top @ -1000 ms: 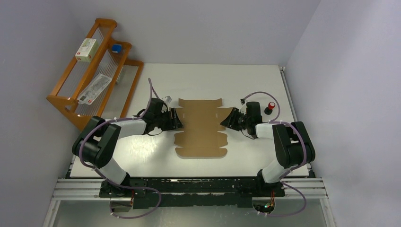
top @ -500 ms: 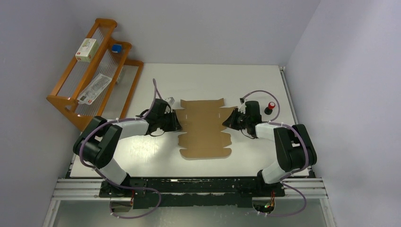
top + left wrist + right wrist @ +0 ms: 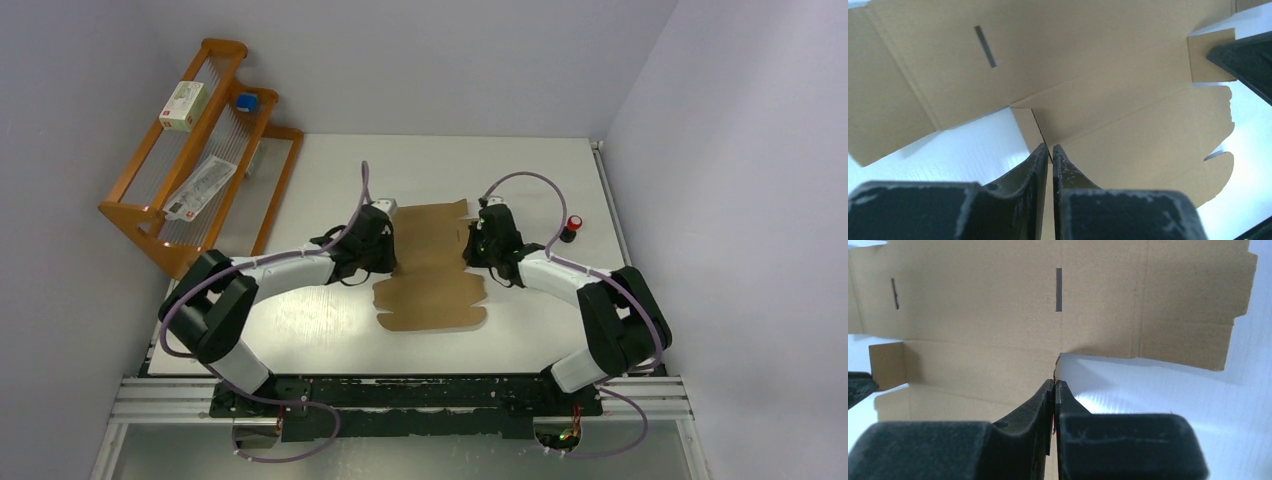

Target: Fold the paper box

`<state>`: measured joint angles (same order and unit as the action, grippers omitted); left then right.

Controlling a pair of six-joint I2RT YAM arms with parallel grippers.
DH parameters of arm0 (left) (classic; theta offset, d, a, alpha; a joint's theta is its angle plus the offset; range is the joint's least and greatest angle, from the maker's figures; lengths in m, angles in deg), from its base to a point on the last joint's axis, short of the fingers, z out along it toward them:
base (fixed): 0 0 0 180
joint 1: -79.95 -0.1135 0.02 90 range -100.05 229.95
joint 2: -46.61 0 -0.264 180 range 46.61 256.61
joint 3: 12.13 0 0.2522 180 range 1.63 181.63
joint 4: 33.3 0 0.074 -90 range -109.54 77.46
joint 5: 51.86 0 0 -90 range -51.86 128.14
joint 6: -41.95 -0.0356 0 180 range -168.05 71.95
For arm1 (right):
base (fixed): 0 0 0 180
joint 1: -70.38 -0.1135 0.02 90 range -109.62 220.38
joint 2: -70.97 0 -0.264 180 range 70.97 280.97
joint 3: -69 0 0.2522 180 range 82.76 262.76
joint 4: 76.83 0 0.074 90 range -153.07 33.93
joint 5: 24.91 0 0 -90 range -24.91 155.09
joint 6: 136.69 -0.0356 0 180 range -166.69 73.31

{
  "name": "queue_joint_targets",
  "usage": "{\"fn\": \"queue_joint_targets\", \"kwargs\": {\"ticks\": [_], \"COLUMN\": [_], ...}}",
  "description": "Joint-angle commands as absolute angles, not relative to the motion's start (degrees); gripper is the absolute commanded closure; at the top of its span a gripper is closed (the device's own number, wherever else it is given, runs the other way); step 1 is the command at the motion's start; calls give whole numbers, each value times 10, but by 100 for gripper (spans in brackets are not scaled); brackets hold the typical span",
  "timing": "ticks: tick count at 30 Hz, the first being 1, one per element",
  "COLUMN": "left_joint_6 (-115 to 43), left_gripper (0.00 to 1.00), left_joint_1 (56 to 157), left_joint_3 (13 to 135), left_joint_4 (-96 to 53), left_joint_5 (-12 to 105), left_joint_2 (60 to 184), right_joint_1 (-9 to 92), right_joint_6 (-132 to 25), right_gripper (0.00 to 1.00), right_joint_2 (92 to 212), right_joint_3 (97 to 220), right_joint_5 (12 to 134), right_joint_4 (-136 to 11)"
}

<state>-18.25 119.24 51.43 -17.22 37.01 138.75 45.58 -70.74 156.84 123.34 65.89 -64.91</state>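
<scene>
The paper box (image 3: 431,283) is a flat brown cardboard sheet in the middle of the table, and its two side flaps stand raised. My left gripper (image 3: 386,247) is shut on the left flap's edge; in the left wrist view the thin cardboard edge runs between the closed fingertips (image 3: 1050,151), with the paper box (image 3: 1088,60) spreading beyond. My right gripper (image 3: 474,246) is shut on the right flap in the same way; in the right wrist view the jaws (image 3: 1054,386) pinch the flap's edge below the paper box (image 3: 998,300). Both grippers face each other across the sheet.
A wooden rack (image 3: 140,205) stands at the back left, holding a white box with a green label (image 3: 185,105), a blue item (image 3: 246,101) and a flat packet (image 3: 200,187). A small red-topped object (image 3: 573,226) sits right of the right arm. White table (image 3: 330,330) surrounds the sheet.
Both grippers have closed on the sheet's side flaps and moved inward and towards the back. The flaps have risen, so the sheet looks narrower from above.
</scene>
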Motion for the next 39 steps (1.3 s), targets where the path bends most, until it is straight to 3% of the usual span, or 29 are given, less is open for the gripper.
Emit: {"fn": "queue_joint_targets", "kwargs": {"ticks": [1,5,9,15,20,22,31,39], "left_joint_6": [-201,-207,-216,-225,-205,-198,-214,-253], "left_gripper": [86,86,80,59,36,32,23,22], "left_joint_1": [1229,1240,1239,1187,1111,1082,962,937], "left_joint_3": [553,571,573,567,542,538,584,630], "left_joint_4": [-145,-127,-109,-93,-109,-109,-46,9], "left_joint_5": [305,284,252,264,324,349,471,494], "left_joint_2": [1409,1422,1402,1350,1309,1307,1334,1387], "right_joint_1": [423,416,419,454,550,590,684,700], "right_joint_6": [-699,-699,-686,-659,-661,-670,-712,-724], "right_gripper": [92,90,82,66,57,53,48,50], "right_joint_2": [1589,1594,1582,1561,1552,1558,1626,1688], "right_joint_3": [1262,1269,1273,1295,1290,1286,1285,1277], "right_joint_5": [588,597,603,622,729,771,884,924], "right_joint_4": [-616,-618,-618,-606,-635,-659,-723,-769]}}
